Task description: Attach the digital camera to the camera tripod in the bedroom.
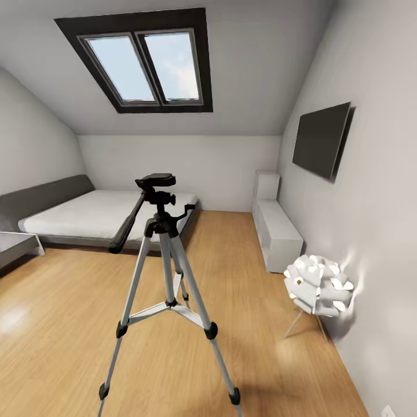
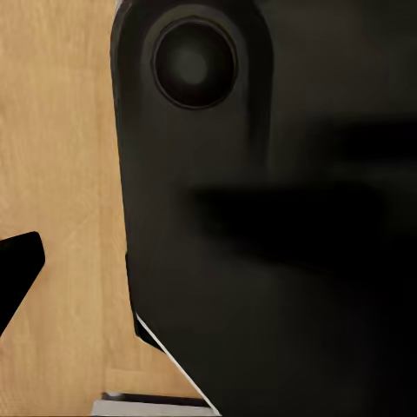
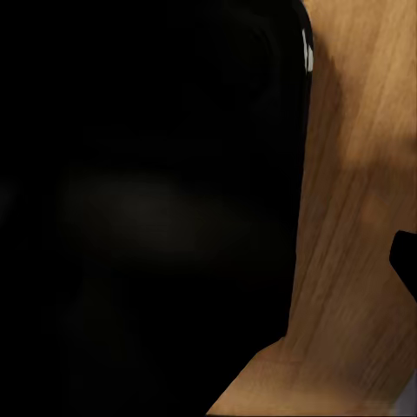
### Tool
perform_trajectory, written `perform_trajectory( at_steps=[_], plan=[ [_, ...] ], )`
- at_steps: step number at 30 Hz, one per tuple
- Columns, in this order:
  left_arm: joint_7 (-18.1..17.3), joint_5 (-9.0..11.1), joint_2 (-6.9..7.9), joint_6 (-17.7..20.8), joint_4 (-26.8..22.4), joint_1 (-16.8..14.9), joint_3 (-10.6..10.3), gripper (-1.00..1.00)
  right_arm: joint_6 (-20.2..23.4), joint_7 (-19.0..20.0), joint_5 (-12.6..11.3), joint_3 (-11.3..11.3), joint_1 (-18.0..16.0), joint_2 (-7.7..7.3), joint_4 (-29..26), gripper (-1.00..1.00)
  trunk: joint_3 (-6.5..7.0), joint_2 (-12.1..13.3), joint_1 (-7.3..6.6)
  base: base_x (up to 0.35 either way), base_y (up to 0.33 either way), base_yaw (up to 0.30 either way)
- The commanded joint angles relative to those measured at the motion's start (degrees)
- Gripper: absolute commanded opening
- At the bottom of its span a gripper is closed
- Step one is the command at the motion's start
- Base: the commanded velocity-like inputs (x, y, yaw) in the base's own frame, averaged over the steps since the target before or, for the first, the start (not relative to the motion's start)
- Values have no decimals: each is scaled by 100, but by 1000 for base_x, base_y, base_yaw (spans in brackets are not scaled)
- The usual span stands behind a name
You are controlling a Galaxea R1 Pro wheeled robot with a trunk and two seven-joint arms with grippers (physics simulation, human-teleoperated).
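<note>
The camera tripod [image 1: 168,260] stands on the light wood floor in the middle of the bedroom, close in front of me. It has silver legs, black joints and a bare black pan head [image 1: 156,182] on top. Its long black handle [image 1: 128,223] slants down to the left. The digital camera is out of view. In the left wrist view a black fingertip [image 2: 17,274] pokes in beside a dark rounded part of my own body [image 2: 261,217]. In the right wrist view another black fingertip [image 3: 406,261] sits at the edge, over the wood floor [image 3: 356,217].
A grey bed [image 1: 87,211] lies behind the tripod at the left. White cube shelves [image 1: 278,229] and a dark wall screen [image 1: 321,139] line the right wall. A white ball-shaped lamp [image 1: 318,285] stands on thin legs at the right. A skylight [image 1: 145,63] is overhead.
</note>
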Motion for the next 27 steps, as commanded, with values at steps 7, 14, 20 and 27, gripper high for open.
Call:
perform_trajectory(
  at_steps=[7, 14, 20, 27],
  plan=[
    [0, 8, -23, -27, -18, -1, -26, 100, 7, -19, 98, 53, -1, -32, -18, 100, -3, -1, 0, 0, 0, 0],
    [0, 24, -31, -35, -126, 7, 9, 100, -12, -26, 97, 45, -1, -56, -18, 100, -3, -1, 0, 0, 0, 0],
    [0, 34, -39, -35, -138, 8, 23, 100, -23, -26, 97, 45, -1, -44, -18, 100, -3, -1, 0, 0, 0, 0],
    [-1, 103, -38, -35, -140, 8, 29, 100, -32, -27, 92, 38, -1, -29, -18, 100, -3, -1, 0, 0, 0, 0]
  ],
)
